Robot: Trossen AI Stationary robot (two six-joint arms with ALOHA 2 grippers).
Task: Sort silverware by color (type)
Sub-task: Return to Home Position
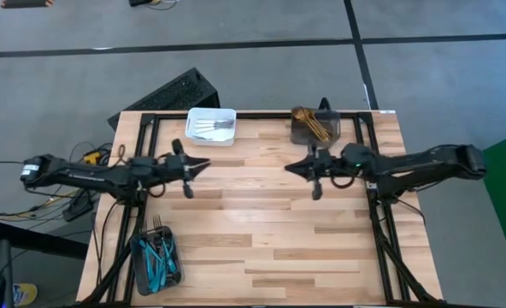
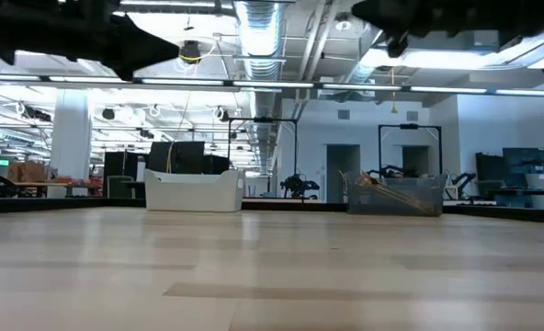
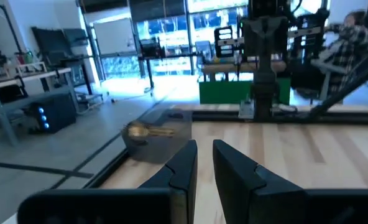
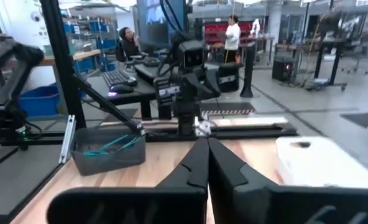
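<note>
Wooden table [image 1: 261, 222] holds binned silverware [image 1: 214, 128]; left pincer [image 1: 205, 163] seems ajar.

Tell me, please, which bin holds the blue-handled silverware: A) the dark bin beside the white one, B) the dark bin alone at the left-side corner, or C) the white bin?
B: the high view shows the blue-handled silverware in the corner dark bin; the white bin holds silver pieces.

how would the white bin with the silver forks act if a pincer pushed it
Likely slides rather than tips: the white bin looks low and wide, flat on the wooden table. The loose forks inside would probably shift and rattle.
</note>
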